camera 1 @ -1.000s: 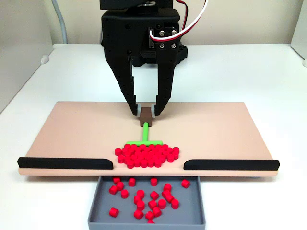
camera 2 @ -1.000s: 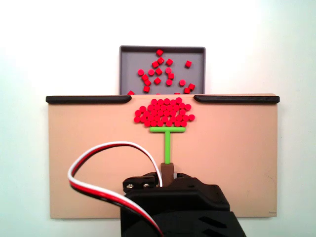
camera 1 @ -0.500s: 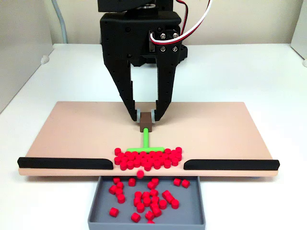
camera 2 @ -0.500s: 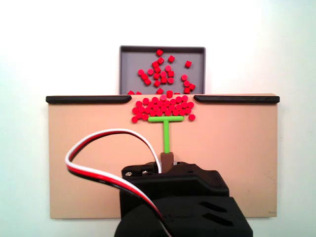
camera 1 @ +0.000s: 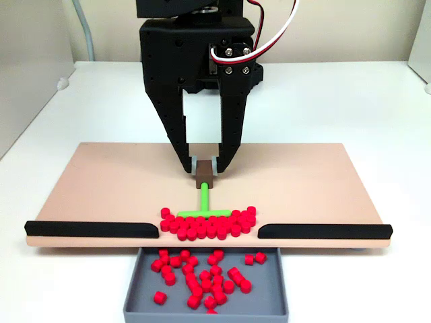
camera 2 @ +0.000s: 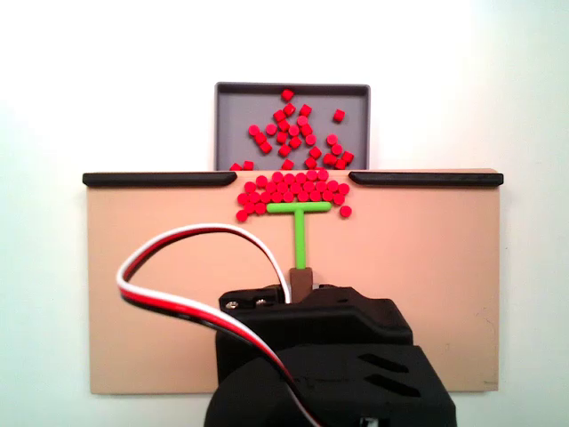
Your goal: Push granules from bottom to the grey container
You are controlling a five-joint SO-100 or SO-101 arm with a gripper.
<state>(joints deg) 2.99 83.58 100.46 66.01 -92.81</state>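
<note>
Two views: taken in turn.
Front fixed view, grip: the gripper (camera 1: pixel 204 163) is clamped on the brown handle (camera 1: pixel 203 177) of a green T-shaped pusher (camera 1: pixel 203 208), so its crossbar can sweep.
Front fixed view, granules: the granules (camera 1: pixel 209 223) are banked against the crossbar at the gap between the black strips (camera 1: pixel 92 229), well ahead of the jaws; others are seen in the grey container (camera 1: pixel 269 296).
Top fixed view, board: the tan board (camera 2: pixel 427 294) is edged by strips so pieces are funnelled into the grey container (camera 2: pixel 233 107).
Top fixed view, granules: the granules (camera 2: pixel 293 190) are seen beyond the pusher (camera 2: pixel 300 233), apart from the jaws.
</note>
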